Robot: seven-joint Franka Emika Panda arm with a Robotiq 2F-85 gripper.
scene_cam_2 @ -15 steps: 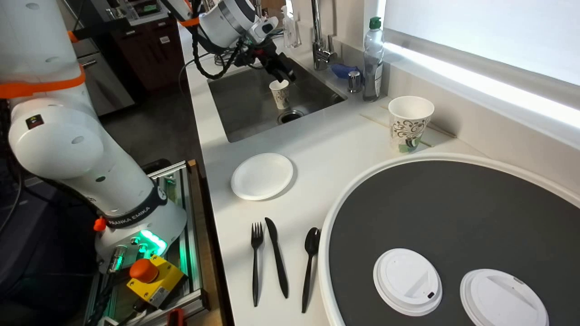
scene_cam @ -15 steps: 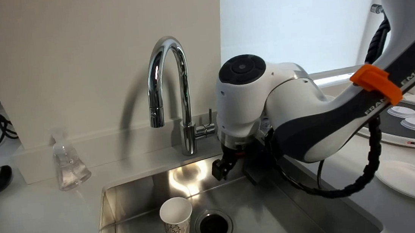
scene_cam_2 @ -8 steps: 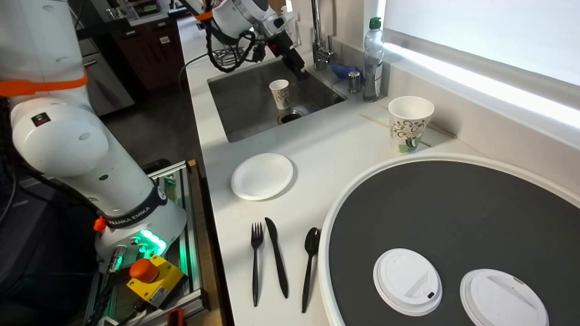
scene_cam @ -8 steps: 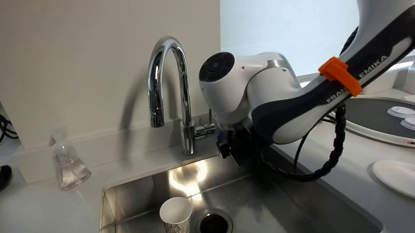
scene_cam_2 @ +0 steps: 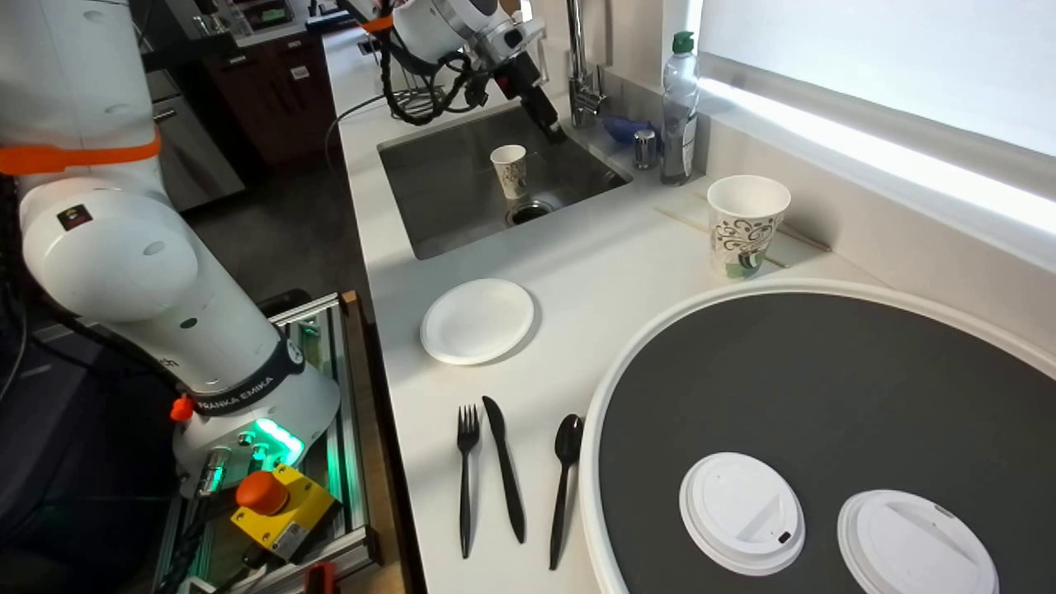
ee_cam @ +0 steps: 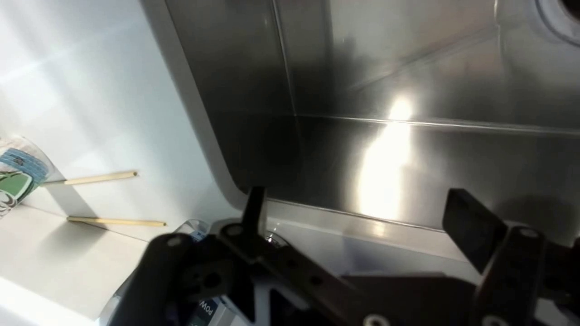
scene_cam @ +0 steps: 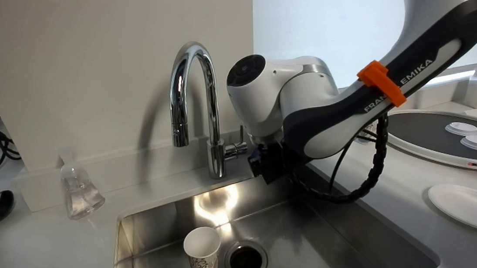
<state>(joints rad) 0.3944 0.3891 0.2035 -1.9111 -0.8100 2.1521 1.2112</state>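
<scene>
Steer the end effector [ee_cam: 356, 201], spread and empty near the far edge of the sink [scene_cam_2: 445, 206], clear of the faucet [scene_cam: 212, 110] at left and soap bottle [scene_cam_2: 678, 115] at right; mind the blue item [scene_cam_2: 623, 128] between those 2 on the table [scene_cam_2: 573, 285].

Gripper [ee_cam: 360, 213]: black.
Arm [scene_cam: 311, 94]: white, black panels, orange strap [scene_cam: 381, 83].
Sink [scene_cam: 305, 241]: silver-grey, pale glare.
Faucet [scene_cam: 213, 110]: mirror-bright silver.
Sink cup [scene_cam: 204, 260], nine o'clock of the drain [scene_cam: 246, 260] in an exterior view: white, grey scrollwork.
Soap bottle [scene_cam_2: 678, 115]: clear, green cap [scene_cam_2: 683, 41].
Counter cup [scene_cam_2: 747, 227], five o'clock of the bottle in an exterior view: white, dark scrolls, green patch.
Fork [scene_cam_2: 467, 431], knife [scene_cam_2: 505, 474], spoon [scene_cam_2: 568, 445]: black.
Plate [scene_cam_2: 477, 322], lids [scene_cam_2: 741, 507]: white.
Round tray [scene_cam_2: 825, 379]: dark grey, off-white rim.
</scene>
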